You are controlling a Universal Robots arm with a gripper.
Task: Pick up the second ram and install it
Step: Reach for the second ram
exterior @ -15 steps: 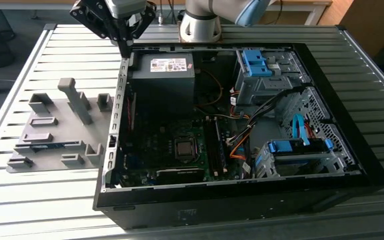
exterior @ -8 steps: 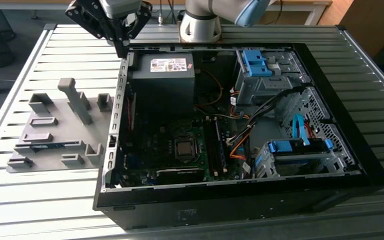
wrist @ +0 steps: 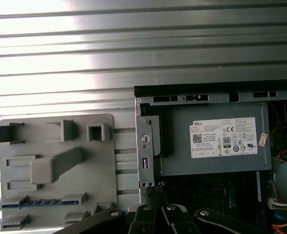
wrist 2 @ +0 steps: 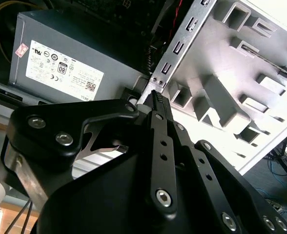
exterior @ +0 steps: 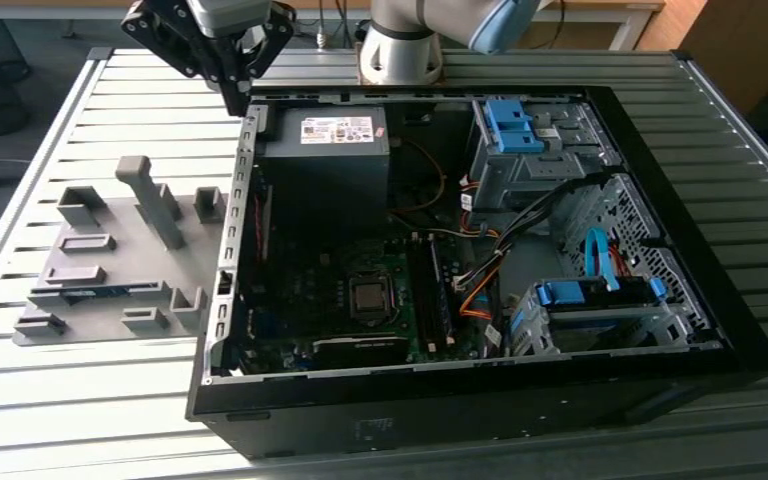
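Blue-green second ram (exterior: 91, 293): lying in a slot of the grey fixture plate (exterior: 115, 222) on the slatted metal tabletop (exterior: 91, 400), beside the open computer case (exterior: 491, 420). End effector (exterior: 239, 104): fingers pressed together, empty, above the case corner near the power supply (exterior: 324, 165), well apart from the ram.

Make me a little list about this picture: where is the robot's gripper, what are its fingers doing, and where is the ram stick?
gripper: at the corner of the case, by the power supply
fingers: shut, nothing in them
ram: lying in the grey tray, apart from the gripper
tray: on the table, at the exterior view's left of the case
case: open, on the table
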